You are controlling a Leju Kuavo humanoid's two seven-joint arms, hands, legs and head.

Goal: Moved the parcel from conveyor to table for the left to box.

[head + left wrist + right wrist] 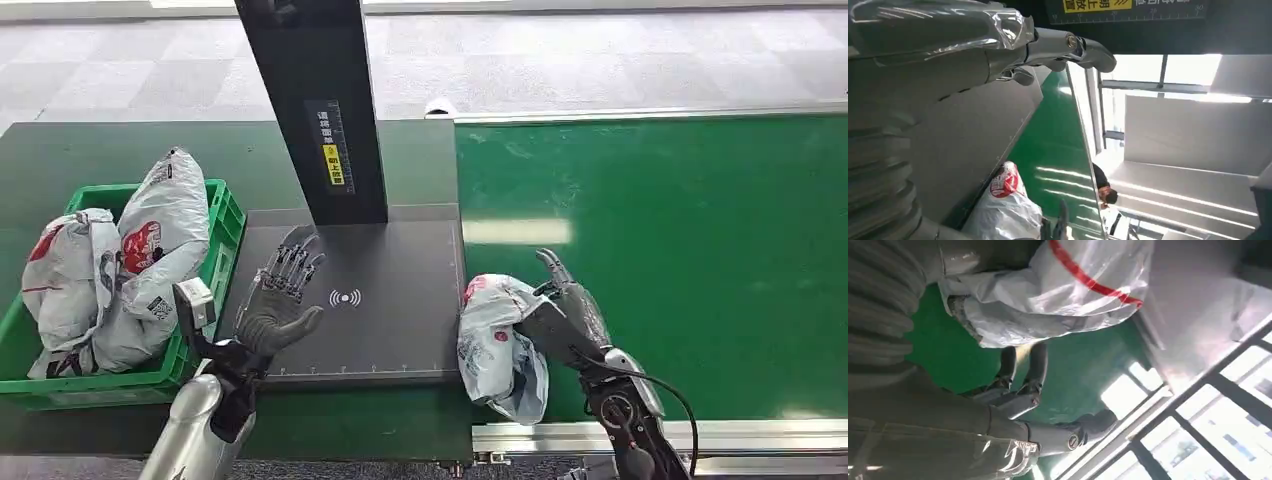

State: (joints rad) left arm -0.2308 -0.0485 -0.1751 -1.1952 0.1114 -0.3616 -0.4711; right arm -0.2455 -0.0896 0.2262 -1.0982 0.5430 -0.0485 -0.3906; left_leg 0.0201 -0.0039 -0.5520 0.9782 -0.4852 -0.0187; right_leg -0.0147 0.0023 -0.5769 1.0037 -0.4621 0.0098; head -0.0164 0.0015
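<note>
Closest to us, our two silver arms are coming up from below, and we are working the last step: letting the parcel (500, 345) go onto the green conveyor (680, 250), beside the dark scanning pad (390, 300) of the table.

Our right hand (562, 315) is lying against the parcel's outer side, on the belt side of it. In the right wrist view the dark fingers (1023, 372) are spread against the white plastic, touching it, though whether this is a grasp, and how firm it is, we cannot tell. The parcel is sitting right at the seam, just inside our right hand, part on the belt and part hanging over the table's edge.

Our left hand (280, 295) is hovering over the pad, fingers spread wide and holding nothing, well clear of the parcel. Just outside it, the green crate (225, 215) is already holding other white bags (150, 260). A black post (320, 110) is standing ahead of the left hand.

We are judging the transfer as nearly done. Next, we are needing the right hand to carry or drag the parcel inward onto the pad, toward the waiting left hand, without the slack plastic slipping out of its fingers.
</note>
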